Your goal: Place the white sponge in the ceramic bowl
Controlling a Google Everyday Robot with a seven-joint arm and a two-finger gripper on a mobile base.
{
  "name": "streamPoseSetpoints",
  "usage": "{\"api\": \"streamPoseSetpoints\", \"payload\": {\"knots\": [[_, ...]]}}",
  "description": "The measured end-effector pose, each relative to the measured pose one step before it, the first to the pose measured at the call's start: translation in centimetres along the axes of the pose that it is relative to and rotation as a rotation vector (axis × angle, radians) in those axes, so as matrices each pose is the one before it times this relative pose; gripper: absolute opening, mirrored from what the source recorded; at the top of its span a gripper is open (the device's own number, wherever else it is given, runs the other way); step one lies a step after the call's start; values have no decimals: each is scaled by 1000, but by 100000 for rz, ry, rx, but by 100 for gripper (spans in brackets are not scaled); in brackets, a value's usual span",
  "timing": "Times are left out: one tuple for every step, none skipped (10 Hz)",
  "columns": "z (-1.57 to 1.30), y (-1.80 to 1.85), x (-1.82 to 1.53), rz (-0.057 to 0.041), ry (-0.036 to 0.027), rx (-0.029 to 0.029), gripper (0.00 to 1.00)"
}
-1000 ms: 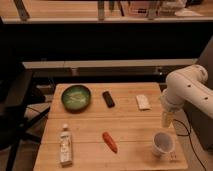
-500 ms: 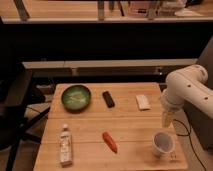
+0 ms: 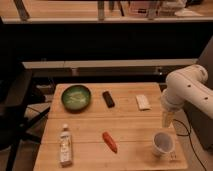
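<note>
The approach is only beginning: the gripper (image 3: 168, 121) is hanging at the wooden table's (image 3: 125, 127) right edge, whether open or closed I cannot tell. The small flat white sponge (image 3: 143, 102) is lying near it, well apart from the round green ceramic bowl (image 3: 76, 97); next, the gripper is needing to descend over the sponge.

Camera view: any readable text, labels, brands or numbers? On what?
None readable.
The bottle has a white label: any print too small to read.
The white sponge, ceramic bowl, black bar and white cup: no markings visible.
The gripper, hanging over the table at its right side, above the white cup: no markings visible.
</note>
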Motion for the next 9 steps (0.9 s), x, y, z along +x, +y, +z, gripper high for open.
{"api": "streamPoseSetpoints", "payload": {"knots": [[-3,-1,-1,1,-2,4,80],[2,-1,-1,-6,2,0,80],[0,1,1,3,-1,-2,80],[-2,-1,0,2,1,6,80],[1,0,-1,-6,1,-3,80],[-2,0,-1,2,-2,2,80],[0,0,2,2,1,1,80],[93,-131,44,-73,152,71,80],[87,-680,-89,-1413,521,641,80]]}}
